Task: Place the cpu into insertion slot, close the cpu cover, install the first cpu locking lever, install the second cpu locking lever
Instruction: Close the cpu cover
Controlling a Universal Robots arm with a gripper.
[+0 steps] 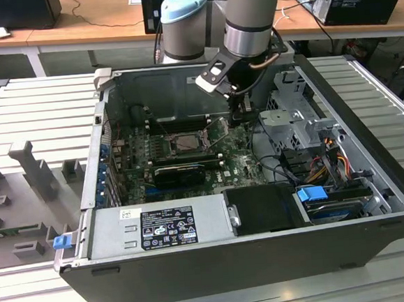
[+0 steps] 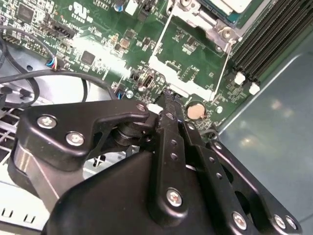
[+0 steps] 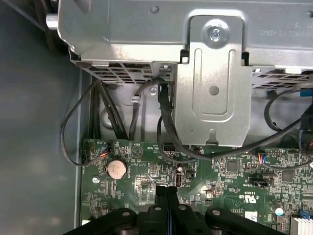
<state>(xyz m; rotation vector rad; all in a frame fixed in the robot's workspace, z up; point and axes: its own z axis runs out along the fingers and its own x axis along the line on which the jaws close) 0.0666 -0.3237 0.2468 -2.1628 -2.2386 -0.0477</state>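
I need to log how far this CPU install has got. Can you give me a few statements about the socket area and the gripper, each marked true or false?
1. The cpu cover is swung open, with green board showing through its window. True.
2. The gripper holds the cpu. False: its fingers are shut together with no chip in them, and the cpu lies on the motherboard, beyond the open cover.
3. A round coin battery sits on the motherboard near the gripper's tip. True.
4. The computer case stands upright. False: it lies on its side, open side up, on the slatted table.
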